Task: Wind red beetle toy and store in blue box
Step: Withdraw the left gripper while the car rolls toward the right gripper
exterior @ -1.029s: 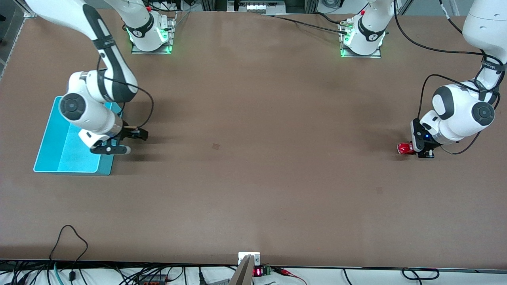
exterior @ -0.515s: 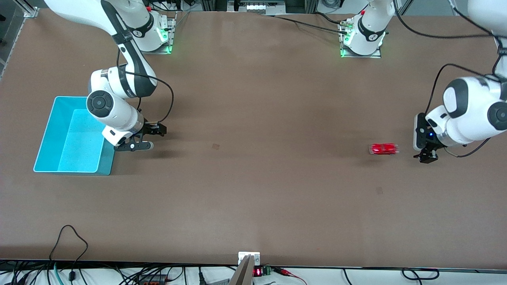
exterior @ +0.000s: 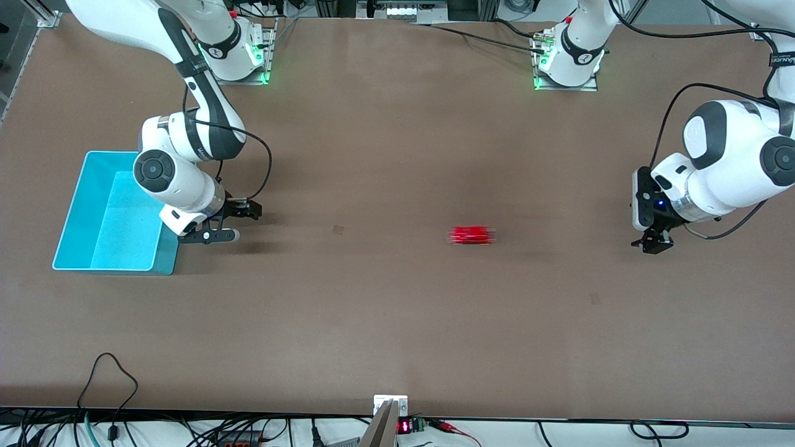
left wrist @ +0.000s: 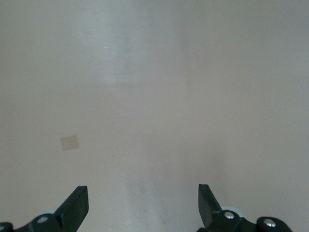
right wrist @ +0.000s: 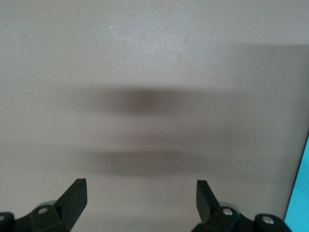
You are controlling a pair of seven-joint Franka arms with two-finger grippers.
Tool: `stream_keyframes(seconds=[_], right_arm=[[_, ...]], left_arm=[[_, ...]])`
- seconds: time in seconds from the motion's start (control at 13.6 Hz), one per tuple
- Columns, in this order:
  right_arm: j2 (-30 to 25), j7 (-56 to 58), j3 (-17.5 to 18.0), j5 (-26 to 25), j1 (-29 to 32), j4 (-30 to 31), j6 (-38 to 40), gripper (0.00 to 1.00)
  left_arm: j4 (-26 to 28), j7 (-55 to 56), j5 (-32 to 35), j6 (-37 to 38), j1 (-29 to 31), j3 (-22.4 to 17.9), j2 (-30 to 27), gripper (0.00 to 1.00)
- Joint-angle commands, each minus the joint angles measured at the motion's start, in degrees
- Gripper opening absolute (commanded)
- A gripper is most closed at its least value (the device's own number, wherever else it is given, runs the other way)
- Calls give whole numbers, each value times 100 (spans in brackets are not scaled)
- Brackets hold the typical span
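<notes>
Released and rolling since the earlier frame, the red beetle toy [exterior: 472,235] now crosses mid-table toward the blue box [exterior: 81,214], both left gripper [exterior: 651,243] and right gripper [exterior: 225,223] open and empty; light, glossy, slippery, it is best pinched across its sides.

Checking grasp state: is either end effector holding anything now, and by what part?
Nothing is held. The left end effector and right end effector are both open and empty; the red beetle toy rolls alone mid-table.

The red beetle toy [exterior: 471,235] is a motion-blurred streak; the right arm hides part of the blue box [exterior: 87,218].
</notes>
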State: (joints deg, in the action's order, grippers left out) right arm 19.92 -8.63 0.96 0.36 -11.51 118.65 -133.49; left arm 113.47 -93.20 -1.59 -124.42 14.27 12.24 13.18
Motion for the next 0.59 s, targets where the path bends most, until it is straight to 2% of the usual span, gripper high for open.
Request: stream_keyframes(seconds=[0.0, 0.15, 0.22, 0.51], right_arm=[[65, -7, 1, 113, -1, -140, 60, 100], [48, 2, 1, 113, 34, -140, 68, 100], [39, 11, -8, 113, 34, -140, 86, 100], [3, 20, -17, 113, 113, -140, 112, 100]], left_arm=[[-123, 1692, -105, 23, -152, -3, -9, 100], [-150, 3177, -113, 23, -161, -12, -44, 100], [-393, 3837, -105, 32, -161, -12, -44, 100], [-651, 5755, -105, 94, -152, -46, -149, 100]])
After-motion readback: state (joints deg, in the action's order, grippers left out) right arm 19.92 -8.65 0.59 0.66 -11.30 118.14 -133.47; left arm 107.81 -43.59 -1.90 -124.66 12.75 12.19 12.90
